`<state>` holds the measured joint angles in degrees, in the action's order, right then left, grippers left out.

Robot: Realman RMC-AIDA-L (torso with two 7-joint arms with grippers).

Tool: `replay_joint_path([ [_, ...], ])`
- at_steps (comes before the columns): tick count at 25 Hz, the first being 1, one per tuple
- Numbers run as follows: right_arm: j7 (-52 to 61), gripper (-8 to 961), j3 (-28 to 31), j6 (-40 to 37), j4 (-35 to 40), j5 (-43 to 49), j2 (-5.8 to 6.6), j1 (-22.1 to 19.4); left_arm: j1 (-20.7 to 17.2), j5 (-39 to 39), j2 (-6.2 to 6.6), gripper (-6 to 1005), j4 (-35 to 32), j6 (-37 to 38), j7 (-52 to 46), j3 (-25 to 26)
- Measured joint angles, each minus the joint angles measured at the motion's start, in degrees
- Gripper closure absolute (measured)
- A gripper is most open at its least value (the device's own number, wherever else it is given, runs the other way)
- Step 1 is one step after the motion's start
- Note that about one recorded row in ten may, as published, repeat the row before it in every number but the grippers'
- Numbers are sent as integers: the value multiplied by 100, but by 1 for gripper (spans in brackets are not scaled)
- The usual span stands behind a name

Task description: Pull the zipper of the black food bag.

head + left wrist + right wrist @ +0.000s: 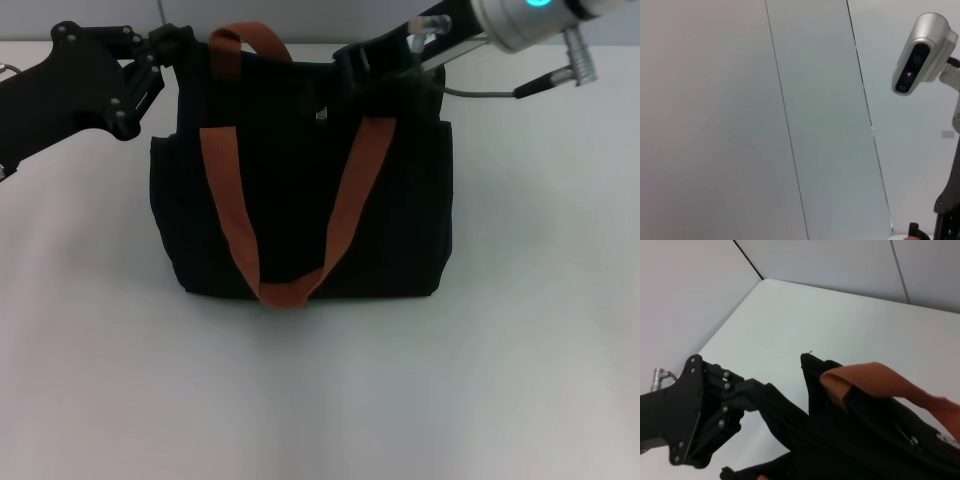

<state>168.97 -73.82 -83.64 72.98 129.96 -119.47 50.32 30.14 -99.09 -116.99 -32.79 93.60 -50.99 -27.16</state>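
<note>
**Bag braced at left top corner only; slippage risk**

The black food bag is stood mid-table. Its left top corner is pinched by the left gripper. Right gripper closure cannot be told. The zipper may jam if fabric slackens.

Bright, even overhead light w/ only a faint soft shadow on the white tabletop at 6 o'clock of the black food bag, whose fabric reads near-featureless black, slight softness in the close-up wrist views, no glare.
</note>
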Motion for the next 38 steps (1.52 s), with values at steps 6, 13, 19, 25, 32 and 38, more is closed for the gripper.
replay_joint_path([
  [6, 38, 590, -232, 322, -234, 35, -8, 103, -6, 4, 4, 967, 1, 66, 2, -34],
  [13, 47, 594, -202, 192, -134, 58, -15, 137, 13, 5, 25, 967, 6, 83, -29, -44],
  [19, 48, 596, -120, 36, 52, 372, -1, 89, 18, 5, 29, 967, 11, 97, -40, -43],
  [25, 35, 598, -49, 40, 177, 392, 8, 21, 21, 5, 27, 967, 10, 97, -42, -41],
  [32, -25, 626, -142, 241, -146, 184, -9, 80, 27, 5, 7, 967, 0, 142, -39, -44],
  [38, 9, 633, -386, 620, -330, 138, -15, 118, 17, 4, 18, 967, -31, 356, -28, -40],
])
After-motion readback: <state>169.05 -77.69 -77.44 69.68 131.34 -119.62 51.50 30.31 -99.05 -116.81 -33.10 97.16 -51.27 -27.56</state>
